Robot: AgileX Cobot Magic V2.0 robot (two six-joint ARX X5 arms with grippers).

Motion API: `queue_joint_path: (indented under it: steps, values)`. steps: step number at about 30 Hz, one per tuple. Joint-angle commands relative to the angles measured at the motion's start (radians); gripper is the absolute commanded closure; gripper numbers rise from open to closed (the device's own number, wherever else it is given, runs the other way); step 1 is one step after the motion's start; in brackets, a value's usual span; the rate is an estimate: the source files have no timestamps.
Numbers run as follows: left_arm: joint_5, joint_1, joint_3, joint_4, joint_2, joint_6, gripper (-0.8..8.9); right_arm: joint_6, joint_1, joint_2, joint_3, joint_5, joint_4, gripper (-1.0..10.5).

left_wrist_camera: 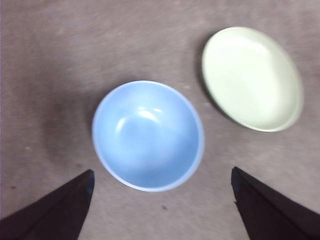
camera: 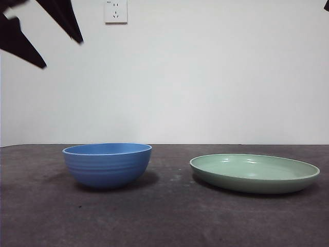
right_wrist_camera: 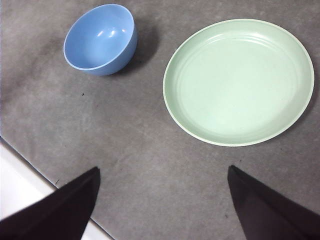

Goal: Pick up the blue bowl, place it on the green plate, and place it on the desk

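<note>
The blue bowl (camera: 107, 164) stands upright and empty on the desk (camera: 164, 216), left of centre. To its right, a short gap away, lies the pale green plate (camera: 254, 172), also empty. My left gripper (camera: 61, 54) hangs high above the bowl's left side, open and holding nothing. Its wrist view looks down on the bowl (left_wrist_camera: 148, 136) between the spread jaws of the left gripper (left_wrist_camera: 162, 171), with the plate (left_wrist_camera: 252, 79) beyond. My right gripper (right_wrist_camera: 164, 168) is open and empty, well above the desk, with the plate (right_wrist_camera: 239, 81) and bowl (right_wrist_camera: 100, 39) in sight.
A white wall with a socket (camera: 115, 11) closes off the back of the desk. The right wrist view shows the desk's edge (right_wrist_camera: 30, 172) with a white floor or surface past it. The right arm appears only as a black tip (camera: 326, 4) at the top corner.
</note>
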Motion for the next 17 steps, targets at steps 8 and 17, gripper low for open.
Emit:
queue_joint_path:
  steps: [8, 17]
  values:
    - [-0.147, -0.028, 0.054, 0.082, 0.253, 0.008, 3.81, 0.011, 0.003, 0.004, 0.019, -0.003, 0.008, 5.4]
    - [-0.148, -0.028, 0.054, 0.151, 0.419, 0.007, 3.83, 0.011, 0.003, 0.004, 0.019, -0.003, 0.013, 5.4]
